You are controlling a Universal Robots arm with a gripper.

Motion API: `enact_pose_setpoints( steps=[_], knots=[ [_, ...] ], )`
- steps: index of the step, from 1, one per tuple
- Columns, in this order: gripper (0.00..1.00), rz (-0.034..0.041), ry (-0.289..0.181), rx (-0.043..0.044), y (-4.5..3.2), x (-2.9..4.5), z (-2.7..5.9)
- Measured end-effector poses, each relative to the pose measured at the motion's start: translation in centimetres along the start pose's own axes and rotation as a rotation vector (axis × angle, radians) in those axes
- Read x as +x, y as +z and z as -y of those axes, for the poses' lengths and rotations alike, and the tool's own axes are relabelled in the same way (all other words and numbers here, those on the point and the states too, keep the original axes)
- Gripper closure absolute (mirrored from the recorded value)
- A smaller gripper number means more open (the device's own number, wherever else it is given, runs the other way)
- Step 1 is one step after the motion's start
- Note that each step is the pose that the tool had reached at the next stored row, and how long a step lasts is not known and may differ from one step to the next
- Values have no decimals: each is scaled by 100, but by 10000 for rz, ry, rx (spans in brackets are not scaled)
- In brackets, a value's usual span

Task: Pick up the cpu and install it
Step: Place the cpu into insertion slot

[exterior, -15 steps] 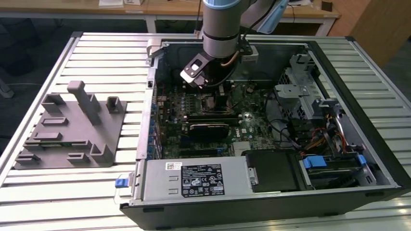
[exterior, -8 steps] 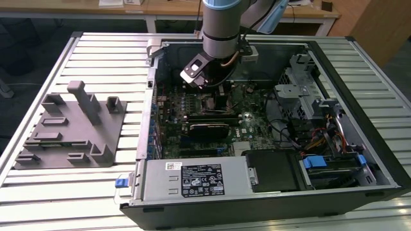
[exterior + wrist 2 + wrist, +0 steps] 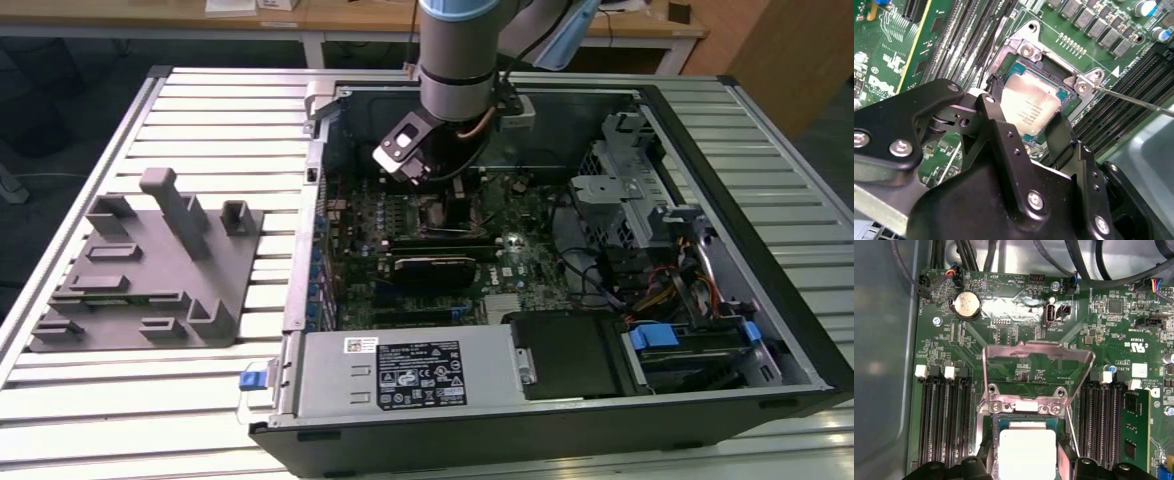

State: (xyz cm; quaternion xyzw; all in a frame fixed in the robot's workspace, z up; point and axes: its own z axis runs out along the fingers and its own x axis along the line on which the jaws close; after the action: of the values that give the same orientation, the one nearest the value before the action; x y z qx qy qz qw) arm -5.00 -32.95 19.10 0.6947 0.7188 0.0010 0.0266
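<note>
While the cpu (image 3: 1030,106) seemingly rests inside the open socket (image 3: 1029,50), the gripper (image 3: 1026,108) is open just above it.

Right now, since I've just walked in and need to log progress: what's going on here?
The arm reaches into the open PC case. Its gripper is open just above the cpu at the socket on the motherboard. The socket's metal plate stands flipped open. Whether the cpu is fully seated I cannot tell.
</note>
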Motion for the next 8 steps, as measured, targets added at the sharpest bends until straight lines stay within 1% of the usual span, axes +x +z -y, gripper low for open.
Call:
enact_pose_setpoints(
  steps=[3, 8],
  knots=[
    [39, -70, 19, -2, -2, 0, 22],
    [39, -83, 44, -2, -20, 0, 23]
  ],
)
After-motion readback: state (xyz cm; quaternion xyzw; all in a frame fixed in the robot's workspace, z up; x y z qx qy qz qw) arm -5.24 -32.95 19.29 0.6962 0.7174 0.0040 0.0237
